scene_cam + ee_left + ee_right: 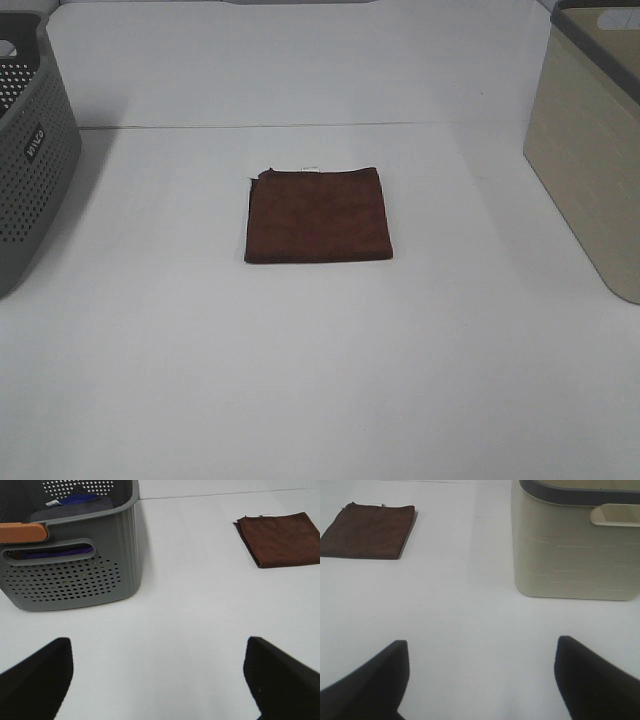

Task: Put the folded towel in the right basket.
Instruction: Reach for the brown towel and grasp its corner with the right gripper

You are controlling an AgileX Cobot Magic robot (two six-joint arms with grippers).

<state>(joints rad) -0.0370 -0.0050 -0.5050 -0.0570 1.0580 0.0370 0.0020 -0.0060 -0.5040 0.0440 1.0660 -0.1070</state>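
Bare desk point(320, 380) surrounds the folded towel point(318, 215) on every side, giving open passage rightward to the beige basket point(590, 180) at the right edge, whose tall wall is the one barrier there; a grey perforated basket point(35, 170) bounds the left edge.

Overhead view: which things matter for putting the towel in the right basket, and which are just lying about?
For the job: folded brown towel, beige right basket, open right gripper (likely the picker).
Lying about: grey perforated basket, purple cloth inside it, open left gripper.
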